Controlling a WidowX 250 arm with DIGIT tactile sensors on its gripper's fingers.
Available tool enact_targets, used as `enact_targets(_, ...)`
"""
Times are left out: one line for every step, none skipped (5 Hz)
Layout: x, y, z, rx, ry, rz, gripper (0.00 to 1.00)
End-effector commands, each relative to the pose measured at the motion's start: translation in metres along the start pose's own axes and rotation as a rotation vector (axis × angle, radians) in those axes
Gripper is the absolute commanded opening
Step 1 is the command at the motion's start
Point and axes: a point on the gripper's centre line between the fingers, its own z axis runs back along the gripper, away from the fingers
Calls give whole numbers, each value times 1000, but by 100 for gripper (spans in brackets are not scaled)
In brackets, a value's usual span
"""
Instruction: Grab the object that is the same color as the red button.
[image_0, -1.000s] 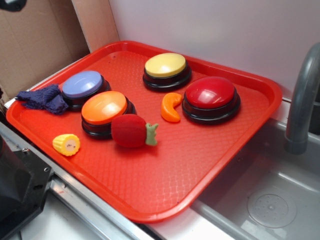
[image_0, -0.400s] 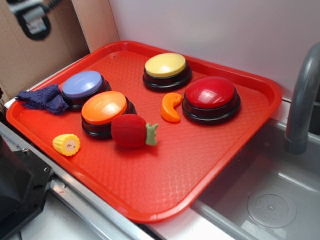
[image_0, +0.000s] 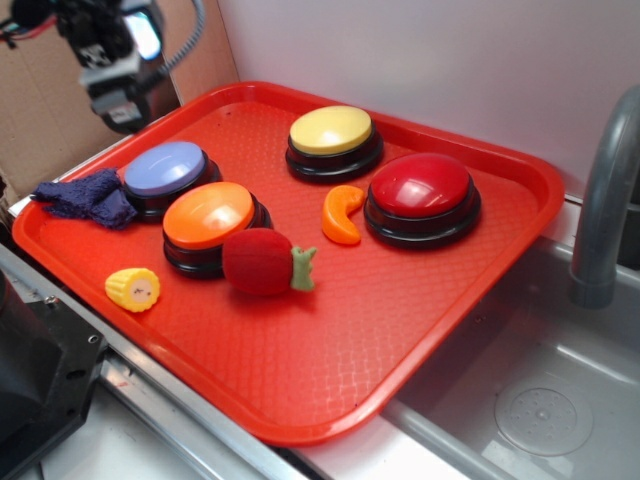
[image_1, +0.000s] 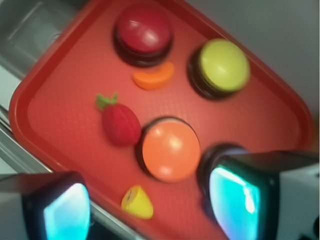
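The object, a fuzzy dark-red plush ball with a green stem end, lies on the red tray, touching the front of the orange button. The red button, a glossy dome on a black base, stands at the tray's back right. My gripper hangs high above the tray's back left corner, well away from the plush. It is open, with nothing between its fingers.
An orange crescent toy lies beside the red button. Yellow button, purple button, blue cloth and yellow corn toy also sit on the tray. A grey sink with a faucet lies to the right.
The gripper has come into the exterior view from the top left corner, moving right and down toward the tray. Nothing on the tray has moved.
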Motion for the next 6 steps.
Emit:
enact_targets(29,-8,-42,-31,-88,-248,100)
enact_targets(35,-20,-70,-79,-102,-335,100)
enact_targets(35,-31,-94,-126,-113,-396,100)
enact_targets(33,-35,-113,-144,-92,-401,100)
enact_targets(30,-37,-130,-169,-58,-407,100)
enact_targets(27,-38,-137,-180,-58,-413,100)
